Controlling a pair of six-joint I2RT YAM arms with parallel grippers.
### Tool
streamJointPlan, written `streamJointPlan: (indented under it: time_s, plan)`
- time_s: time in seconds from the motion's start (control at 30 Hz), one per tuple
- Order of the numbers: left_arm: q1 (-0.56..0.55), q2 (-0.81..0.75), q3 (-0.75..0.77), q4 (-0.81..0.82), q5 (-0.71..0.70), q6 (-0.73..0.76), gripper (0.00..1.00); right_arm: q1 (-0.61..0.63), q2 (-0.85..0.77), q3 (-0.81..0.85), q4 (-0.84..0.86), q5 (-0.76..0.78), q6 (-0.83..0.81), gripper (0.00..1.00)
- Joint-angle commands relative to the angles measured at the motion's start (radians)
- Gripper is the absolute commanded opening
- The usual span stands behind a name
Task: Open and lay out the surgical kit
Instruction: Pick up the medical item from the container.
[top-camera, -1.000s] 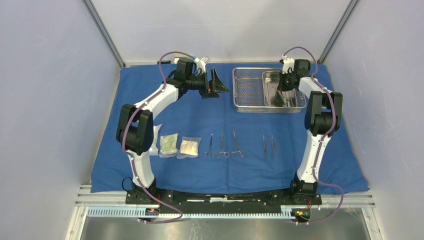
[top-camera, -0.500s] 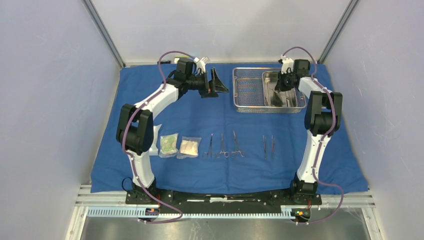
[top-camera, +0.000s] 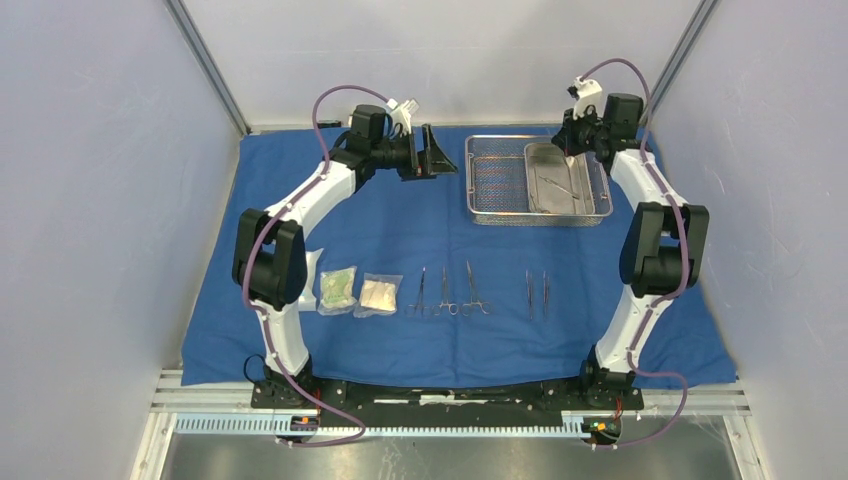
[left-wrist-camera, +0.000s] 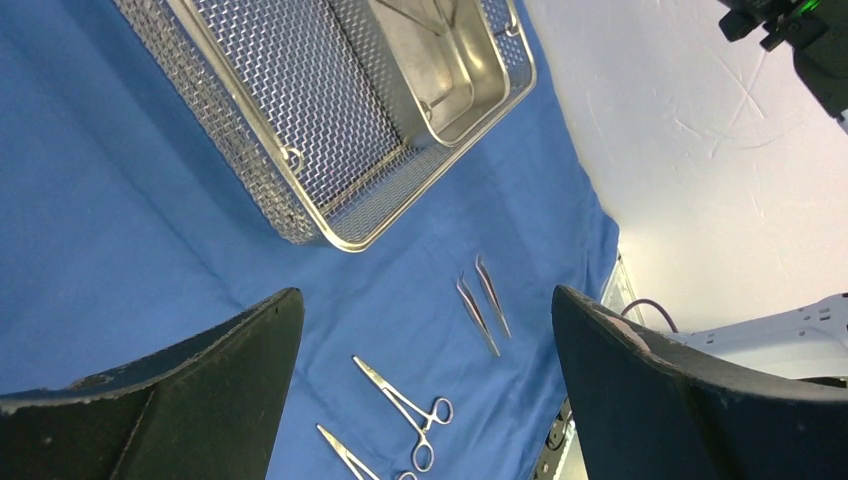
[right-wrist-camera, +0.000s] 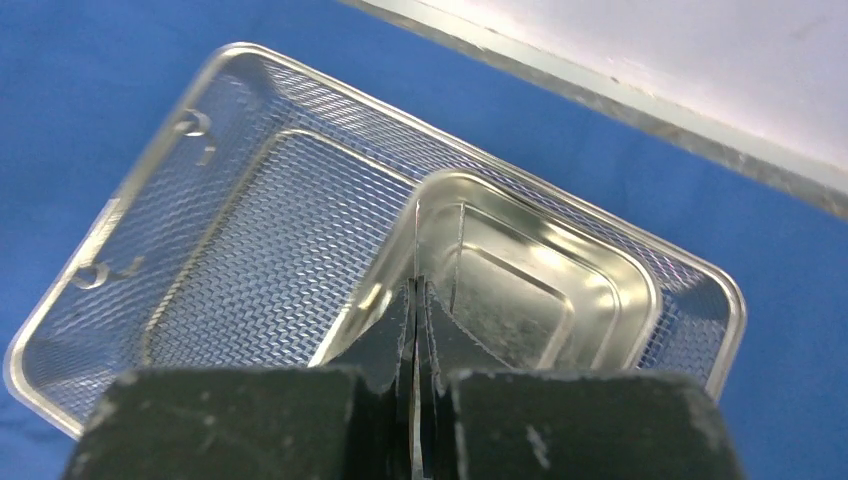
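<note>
The right gripper (right-wrist-camera: 414, 300) is now hanging higher, up out of the pan (top-camera: 545, 165), fingers pressed together. The left gripper (top-camera: 440, 158) is staying spread wide. One mesh tray (top-camera: 490, 185) is sitting far right on the blue cloth (top-camera: 380, 230), its long side running left to right. Three scissor tools (top-camera: 445, 292), two tweezers (top-camera: 529, 292) and two packets (top-camera: 340, 288) are lying in a near row, with the tools pointing away.

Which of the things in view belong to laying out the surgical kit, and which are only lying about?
Belong to the job: blue cloth, mesh tray, inner pan, three ring-handled instruments, two tweezers, two clear packets.

Only surroundings: slotted rail at the near edge, enclosure walls.
</note>
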Motion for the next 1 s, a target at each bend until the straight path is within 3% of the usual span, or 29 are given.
streamJointPlan:
  time_s: [0.0, 0.3, 0.4, 0.47, 0.5, 0.6, 0.67, 0.7, 0.73, 0.83, 0.97]
  plan:
    - [0.006, -0.005, 0.072, 0.044, 0.047, 0.034, 1.0, 0.01, -0.095, -0.072, 0.106, -0.22, 0.003, 0.0]
    - [0.004, -0.053, 0.05, 0.188, 0.168, 0.045, 0.89, 0.146, -0.274, -0.256, 0.246, -0.539, 0.023, 0.0]
    - [0.001, -0.073, 0.017, 0.241, 0.209, 0.048, 0.84, 0.191, -0.305, -0.323, 0.364, -0.651, 0.15, 0.0]
    - [-0.004, -0.092, -0.012, 0.284, 0.24, 0.032, 0.81, 0.206, -0.32, -0.412, 0.66, -0.704, 0.409, 0.0]
    - [-0.007, -0.108, -0.036, 0.317, 0.255, 0.009, 0.8, 0.211, -0.325, -0.478, 0.866, -0.72, 0.617, 0.0]
    - [-0.013, -0.166, -0.133, 0.502, 0.271, -0.092, 0.79, 0.22, -0.274, -0.586, 1.622, -0.709, 1.239, 0.0]
    - [-0.012, -0.206, -0.189, 0.574, 0.267, -0.117, 0.79, 0.228, -0.178, -0.548, 1.94, -0.695, 1.56, 0.0]
    - [-0.014, -0.224, -0.209, 0.591, 0.265, -0.12, 0.79, 0.232, -0.153, -0.535, 2.014, -0.692, 1.637, 0.0]
    - [-0.015, -0.242, -0.226, 0.593, 0.262, -0.114, 0.8, 0.239, -0.157, -0.541, 1.977, -0.703, 1.592, 0.01]
    - [-0.015, -0.267, -0.253, 0.56, 0.227, -0.07, 0.8, 0.256, -0.241, -0.603, 1.603, -0.66, 1.29, 0.0]
    - [-0.017, -0.284, -0.264, 0.52, 0.202, -0.026, 0.8, 0.284, -0.277, -0.607, 1.431, -0.636, 1.18, 0.0]
